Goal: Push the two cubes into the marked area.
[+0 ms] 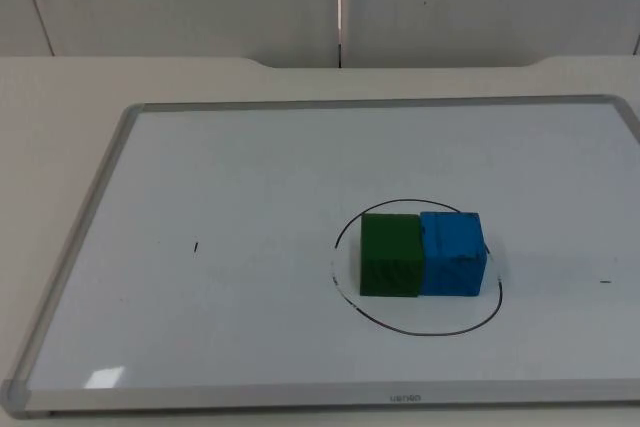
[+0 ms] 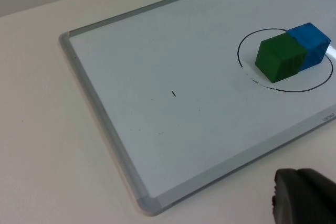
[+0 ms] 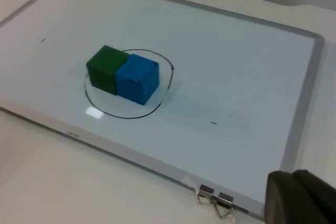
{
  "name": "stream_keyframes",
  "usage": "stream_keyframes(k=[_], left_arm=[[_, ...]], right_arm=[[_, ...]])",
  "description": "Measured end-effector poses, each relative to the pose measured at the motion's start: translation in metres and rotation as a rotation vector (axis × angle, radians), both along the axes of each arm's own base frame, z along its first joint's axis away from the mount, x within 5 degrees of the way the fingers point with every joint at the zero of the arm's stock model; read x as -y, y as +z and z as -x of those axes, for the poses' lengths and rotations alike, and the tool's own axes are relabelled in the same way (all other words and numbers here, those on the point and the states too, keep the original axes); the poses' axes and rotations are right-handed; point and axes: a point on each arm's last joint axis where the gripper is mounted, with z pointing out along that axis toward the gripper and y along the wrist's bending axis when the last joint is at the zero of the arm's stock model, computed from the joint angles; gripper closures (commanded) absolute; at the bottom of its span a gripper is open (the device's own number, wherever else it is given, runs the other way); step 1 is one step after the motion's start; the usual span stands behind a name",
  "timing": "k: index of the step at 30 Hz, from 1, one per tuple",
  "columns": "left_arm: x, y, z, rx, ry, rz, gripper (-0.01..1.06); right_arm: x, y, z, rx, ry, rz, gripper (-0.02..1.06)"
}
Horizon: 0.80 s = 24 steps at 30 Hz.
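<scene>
And here we are with both cubes home: the green cube and the blue cube sit side by side, faces touching, inside the drawn circle on the whiteboard. Taking that circle as the landmark, the green one fills the half nearer the board's long bare stretch, the blue one the other half, its outer corner right up against the line (from the top view I cannot say for sure whether that corner just crosses the ink). The right wrist view gives the same picture: green cube and blue cube pressed together, the circle curving round them.

The arms? Both look pulled back and waiting. The left gripper is well away from the circle, off the board's edge over the table; only a dark fingertip is in shot, so whether its fingers are apart or together I cannot tell. Same story for the right gripper, off the board's corner beside a pair of binder clips, well apart from the circle, finger state not readable.

My call: the pushing looks done, or all but. If anything is left, it's a gentle nudge of the blue cube toward the circle's centre, soft enough not to shove the green one out the far side.
</scene>
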Motion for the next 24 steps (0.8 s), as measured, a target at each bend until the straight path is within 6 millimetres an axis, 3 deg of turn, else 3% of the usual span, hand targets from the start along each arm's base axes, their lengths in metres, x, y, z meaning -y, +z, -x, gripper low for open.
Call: stream_keyframes(k=[24], left_arm=[[0.0000, 0.0000, 0.0000, 0.000, 0.000, 0.000, 1.05]], right_arm=[[-0.0005, 0.0000, 0.0002, 0.005, 0.014, 0.015, 1.04]])
